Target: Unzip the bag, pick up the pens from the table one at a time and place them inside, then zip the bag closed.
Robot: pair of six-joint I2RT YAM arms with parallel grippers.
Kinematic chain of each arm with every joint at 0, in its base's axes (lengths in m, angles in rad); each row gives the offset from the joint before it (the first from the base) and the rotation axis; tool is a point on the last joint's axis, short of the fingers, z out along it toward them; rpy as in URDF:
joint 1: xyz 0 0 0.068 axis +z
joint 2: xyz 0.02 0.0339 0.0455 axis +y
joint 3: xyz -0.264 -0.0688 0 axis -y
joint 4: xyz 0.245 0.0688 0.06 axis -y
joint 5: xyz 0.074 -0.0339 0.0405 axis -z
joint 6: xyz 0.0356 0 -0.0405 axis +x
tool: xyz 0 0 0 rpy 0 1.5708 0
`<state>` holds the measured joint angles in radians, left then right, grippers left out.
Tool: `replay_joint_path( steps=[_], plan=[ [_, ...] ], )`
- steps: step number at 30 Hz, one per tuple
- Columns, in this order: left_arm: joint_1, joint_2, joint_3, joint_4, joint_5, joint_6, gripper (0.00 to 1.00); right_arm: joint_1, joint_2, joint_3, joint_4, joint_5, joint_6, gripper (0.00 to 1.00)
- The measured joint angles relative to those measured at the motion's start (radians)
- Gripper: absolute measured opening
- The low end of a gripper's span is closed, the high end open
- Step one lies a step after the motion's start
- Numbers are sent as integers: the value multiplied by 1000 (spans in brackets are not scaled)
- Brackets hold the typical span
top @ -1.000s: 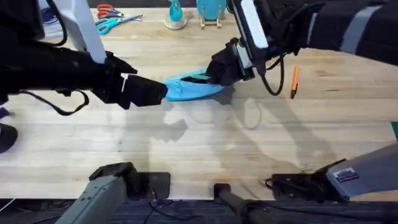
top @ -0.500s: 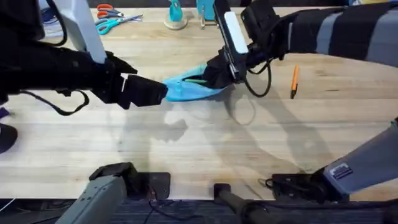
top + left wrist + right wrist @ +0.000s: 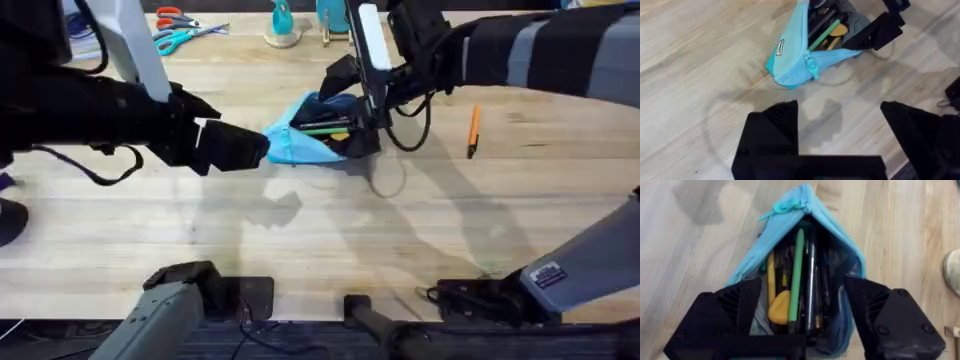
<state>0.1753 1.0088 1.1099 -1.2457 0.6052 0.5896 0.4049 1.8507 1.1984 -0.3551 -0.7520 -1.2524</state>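
The light blue bag (image 3: 298,143) lies on the table (image 3: 320,230) with its mouth gaping wide. A light green pen (image 3: 799,255) rests inside it among other dark pens and a yellow item. My right gripper (image 3: 802,286) is open at the mouth of the bag (image 3: 790,210), one finger at each side of the opening and nothing pinched; overhead it (image 3: 352,125) sits at the bag's right end. My left gripper (image 3: 840,127) stands open just short of the bag (image 3: 790,57), apart from it. An orange pen (image 3: 473,130) lies on the table to the right.
Orange- and teal-handled scissors (image 3: 178,30) lie at the back left. Teal objects (image 3: 282,25) stand along the far edge. Bare wood stretches in front of the bag and around the orange pen.
The right gripper has opened and tipped up at the bag's right end. The bag's mouth has spread much wider, and the green pen now lies inside. The left arm has not moved.
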Motion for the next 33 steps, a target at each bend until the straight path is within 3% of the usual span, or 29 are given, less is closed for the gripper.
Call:
replay_joint_path(
  steps=[9,14,21,26,33],
  plan=[
    [0,0,0,0,0,0,996,-9,-15,0,38,-10,212,996],
    [0,0,0,0,0,0,995,-79,-103,0,42,-11,412,996],
    [0,0,0,0,0,0,995,-243,-208,3,45,-11,793,997],
    [0,0,0,0,0,0,995,-337,-213,3,28,25,1149,997],
    [0,0,0,0,0,0,995,-424,-213,3,-25,104,1491,997]
  ],
)
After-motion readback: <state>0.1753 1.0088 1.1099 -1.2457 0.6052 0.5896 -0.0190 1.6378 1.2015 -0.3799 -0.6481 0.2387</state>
